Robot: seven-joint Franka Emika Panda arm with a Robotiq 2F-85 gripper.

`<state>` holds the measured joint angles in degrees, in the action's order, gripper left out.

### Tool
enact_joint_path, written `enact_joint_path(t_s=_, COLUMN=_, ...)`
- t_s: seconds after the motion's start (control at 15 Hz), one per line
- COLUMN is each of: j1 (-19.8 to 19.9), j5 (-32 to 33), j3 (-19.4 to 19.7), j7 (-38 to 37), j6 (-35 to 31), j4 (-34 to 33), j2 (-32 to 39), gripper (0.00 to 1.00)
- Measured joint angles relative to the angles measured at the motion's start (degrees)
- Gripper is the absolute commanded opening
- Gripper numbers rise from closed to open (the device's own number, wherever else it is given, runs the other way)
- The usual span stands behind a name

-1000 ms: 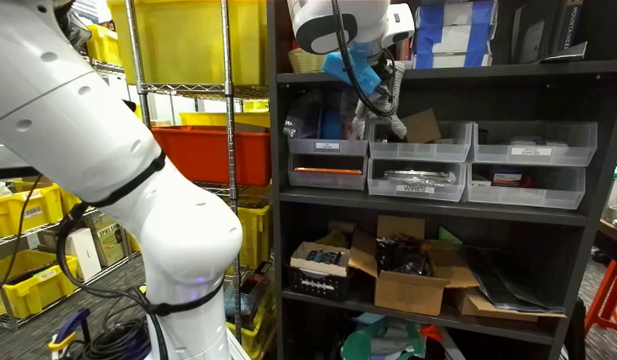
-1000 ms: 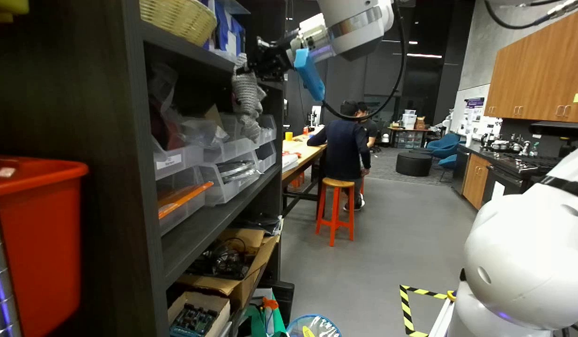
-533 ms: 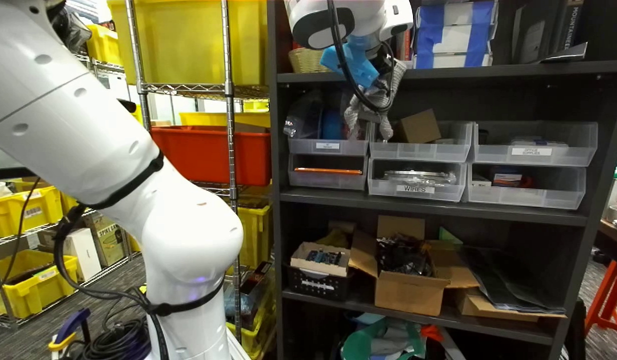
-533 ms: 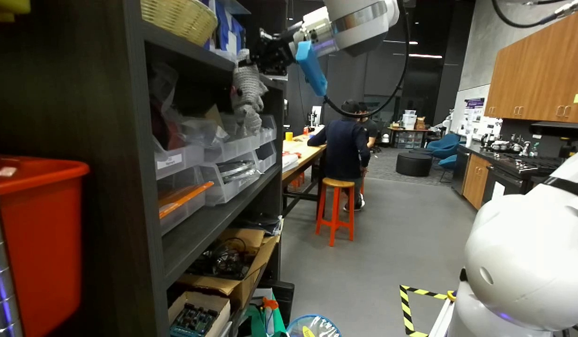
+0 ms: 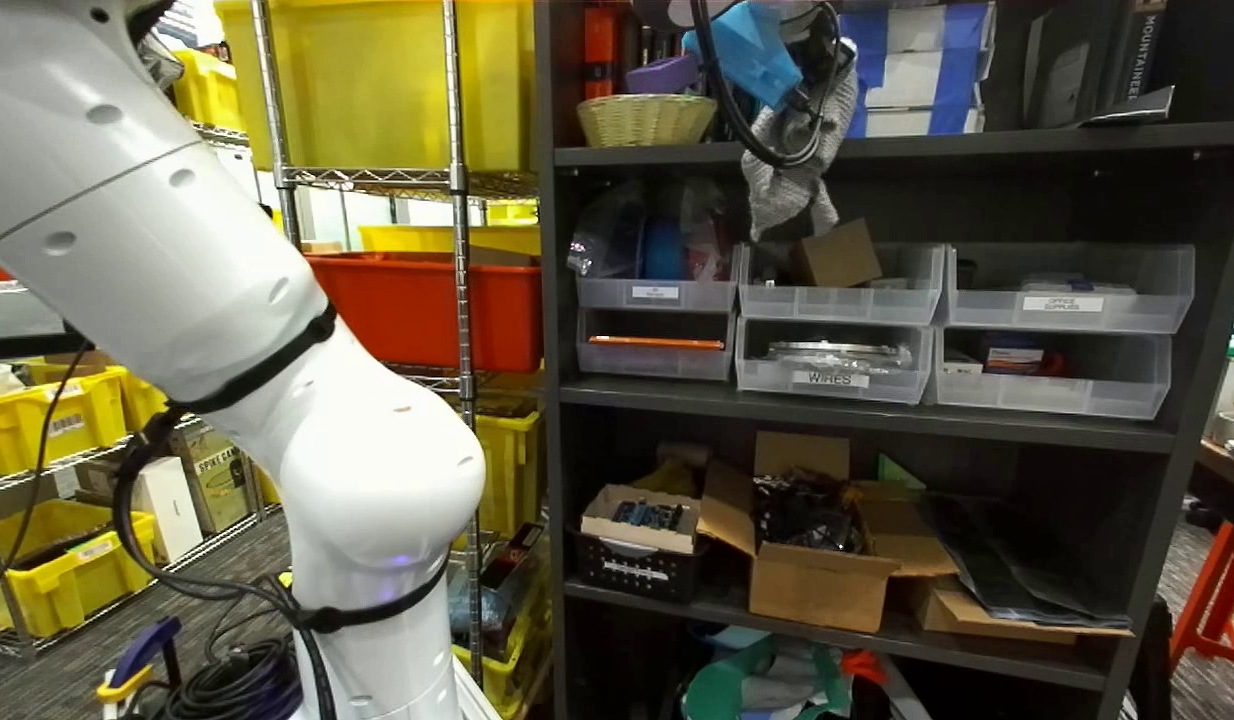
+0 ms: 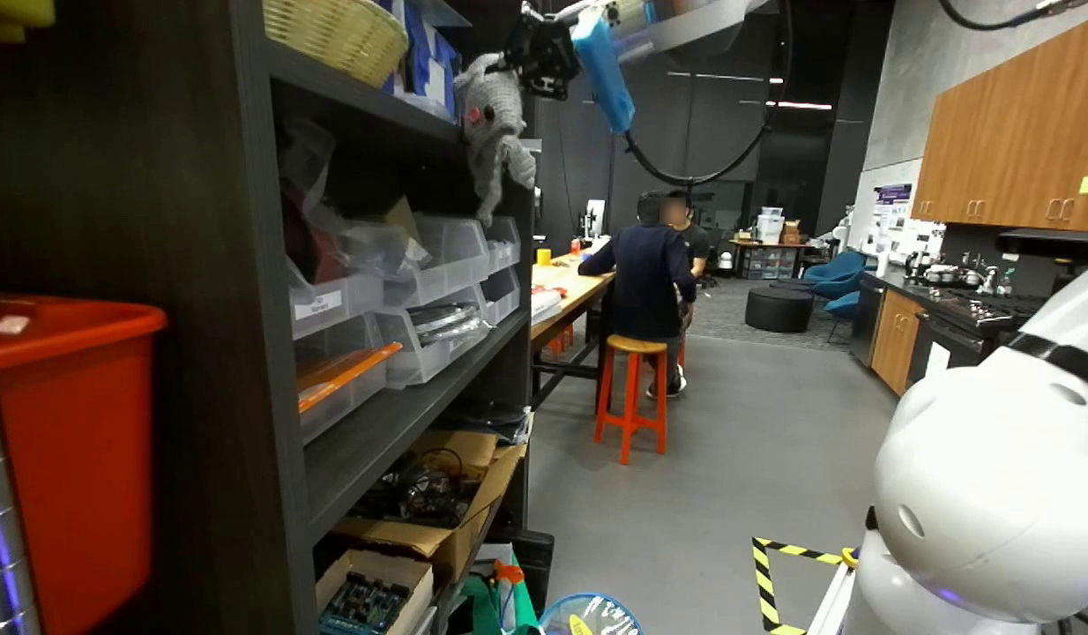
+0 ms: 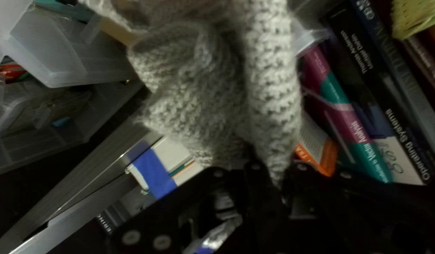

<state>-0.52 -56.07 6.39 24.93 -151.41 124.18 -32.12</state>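
Claw [image 7: 276, 172] is pinching a gray knitted toy [image 6: 498, 123]. The toy just went up: in an exterior view its bottom no longer covers part of the upper middle clear bin [image 5: 839, 303] but hangs above it, so it seems free of that bin.

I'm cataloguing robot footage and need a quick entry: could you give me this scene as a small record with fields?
Gripper: shut on a gray knitted toy
Toy pose: hanging down from the gripper
Nearby storage: clear plastic bins, two rows of three; lower middle bin labelled WIRES
Upper shelf: wicker basket, books, white-and-blue boxes
Lower shelf: open cardboard box
Background: two people at a wooden table
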Motion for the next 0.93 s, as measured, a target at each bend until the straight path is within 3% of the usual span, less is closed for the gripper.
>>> enact_joint_path(t_s=0.4, j1=1.22, j5=4.92, j3=4.78, j7=-8.76, j6=1.61, j4=-8.12, j2=9.68, gripper=0.03)
enact_joint_path(t_s=0.93, j1=6.14, j5=4.96, j3=10.27, j7=-18.74, j6=8.53, j4=-23.33, j2=20.03, gripper=0.03)
